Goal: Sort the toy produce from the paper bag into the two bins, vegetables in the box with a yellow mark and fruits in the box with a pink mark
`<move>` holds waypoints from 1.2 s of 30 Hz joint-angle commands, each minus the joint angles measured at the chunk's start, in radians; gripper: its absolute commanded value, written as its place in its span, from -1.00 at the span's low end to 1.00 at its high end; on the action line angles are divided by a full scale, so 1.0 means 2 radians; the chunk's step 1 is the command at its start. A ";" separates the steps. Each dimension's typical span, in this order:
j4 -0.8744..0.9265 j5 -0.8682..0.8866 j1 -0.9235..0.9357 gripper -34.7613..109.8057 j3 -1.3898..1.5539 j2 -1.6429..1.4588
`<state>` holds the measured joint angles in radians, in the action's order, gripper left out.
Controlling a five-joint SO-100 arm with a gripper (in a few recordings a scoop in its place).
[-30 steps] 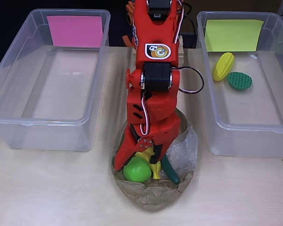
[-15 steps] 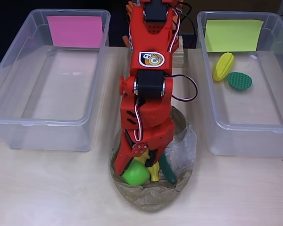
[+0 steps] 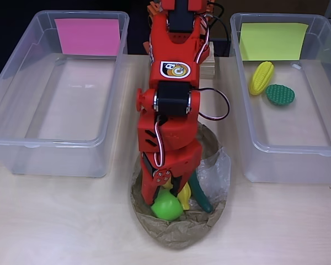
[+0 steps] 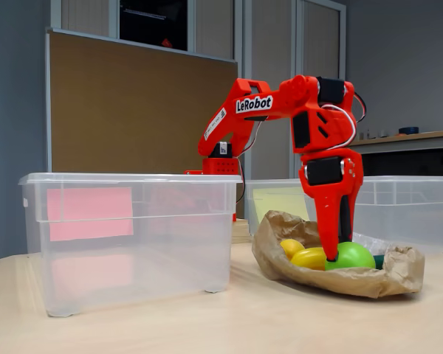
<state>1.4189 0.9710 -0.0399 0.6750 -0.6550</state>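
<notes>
Green fruit point(image 3: 166, 208), lying in the paper bag point(image 3: 179, 232) beside a yellow piece point(image 3: 183, 196), is being closed upon by the gripper point(image 3: 164, 201), lowered further since earlier; whether it is clamped cannot be told.

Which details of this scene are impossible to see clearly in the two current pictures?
- Tool jaws: in the overhead view the red arm's own body covers them; open or shut is unclear.
- Yellow toy pieces in the crumpled brown paper bag: partly hidden by the tool, kind unclear.
- Dark green toy: the overhead view shows just a strip beside the arm.
- Round green toy fruit: in the fixed view, contact with the tool cannot be judged.
</notes>
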 commanded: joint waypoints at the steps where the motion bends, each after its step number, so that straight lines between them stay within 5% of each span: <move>1: 0.028 -0.007 -0.010 -0.34 -0.027 -0.011; 13: 0.209 -0.014 -0.031 -0.34 -0.214 -0.014; 36: 0.197 0.012 -0.035 -0.37 0.131 -0.347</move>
<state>1.7886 1.0017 -0.1442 0.8652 -1.1781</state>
